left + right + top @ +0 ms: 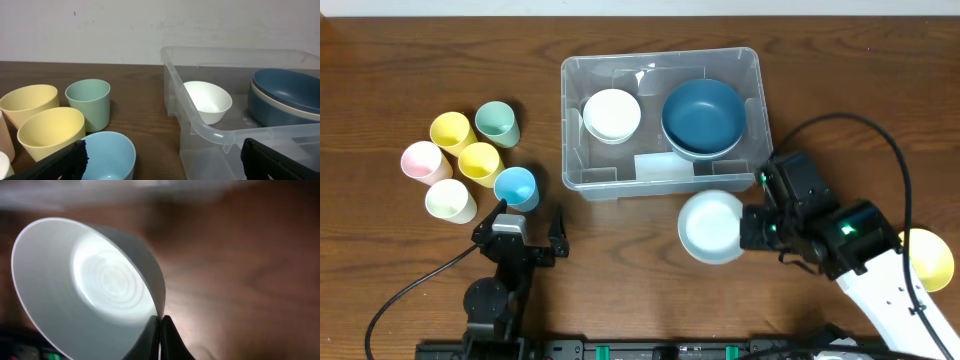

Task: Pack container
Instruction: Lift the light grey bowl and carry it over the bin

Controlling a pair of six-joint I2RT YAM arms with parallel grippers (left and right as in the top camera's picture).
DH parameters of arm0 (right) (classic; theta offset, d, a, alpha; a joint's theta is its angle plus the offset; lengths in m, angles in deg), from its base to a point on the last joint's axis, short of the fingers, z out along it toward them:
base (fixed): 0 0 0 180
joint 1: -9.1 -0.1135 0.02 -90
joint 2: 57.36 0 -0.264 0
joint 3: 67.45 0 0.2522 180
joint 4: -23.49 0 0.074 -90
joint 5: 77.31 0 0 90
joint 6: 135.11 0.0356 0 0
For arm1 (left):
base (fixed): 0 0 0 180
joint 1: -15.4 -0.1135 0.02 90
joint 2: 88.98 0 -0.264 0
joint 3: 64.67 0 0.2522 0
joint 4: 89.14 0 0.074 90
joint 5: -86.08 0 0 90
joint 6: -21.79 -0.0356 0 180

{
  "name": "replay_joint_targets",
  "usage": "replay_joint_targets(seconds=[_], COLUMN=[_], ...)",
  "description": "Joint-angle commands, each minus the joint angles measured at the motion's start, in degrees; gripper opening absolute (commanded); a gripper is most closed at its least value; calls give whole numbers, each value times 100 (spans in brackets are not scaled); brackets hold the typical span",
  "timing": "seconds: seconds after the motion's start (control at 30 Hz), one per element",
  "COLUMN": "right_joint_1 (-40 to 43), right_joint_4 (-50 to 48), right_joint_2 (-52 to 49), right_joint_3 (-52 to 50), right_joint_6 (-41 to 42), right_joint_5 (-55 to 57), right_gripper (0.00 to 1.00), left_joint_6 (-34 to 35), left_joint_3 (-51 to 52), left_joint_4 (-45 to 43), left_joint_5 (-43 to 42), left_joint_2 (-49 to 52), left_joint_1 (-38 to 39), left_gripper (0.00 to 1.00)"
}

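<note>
- right end effector (161, 329), by the front edge toward the right corner, is clamped on the rim of a pale bowl (712, 226), which is held up off the table just in front of the container
- a yellow bowl (932, 258) peeks out at the right edge beside that arm
- left end effector (526, 225), front left, has its fingers apart and nothing in them, with a blue cup (515, 186) right ahead of it
- five more pastel cups (470, 160) are bunched toward the left edge
- the container (570, 150) sits mid-counter toward the far edge, holding a white bowl (612, 114) and a dark blue bowl (704, 115) side by side
</note>
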Motion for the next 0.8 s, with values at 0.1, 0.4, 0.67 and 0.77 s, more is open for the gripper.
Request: replay_joint_targets(seconds=[0.1, 0.4, 0.67, 0.77], right_joint_1=[-44, -166, -306, -363], right_joint_4=[-105, -251, -1305, -1762], right_joint_2=[-894, -2889, -4175, -4540], right_joint_3=[1598, 3777, 4548, 4548], right_joint_6=[-490, -883, -855, -756], right_joint_5=[120, 120, 96, 92], right_gripper=[1, 1, 1, 1], left_joint_6=[26, 26, 26, 26], left_joint_3=[98, 98, 98, 98], left_joint_4=[190, 190, 190, 188], left_joint_5=[-87, -87, -87, -87], left_joint_2=[-35, -35, -35, -35], left_joint_1=[-35, -35, -35, -35], left_gripper=[98, 98, 98, 98])
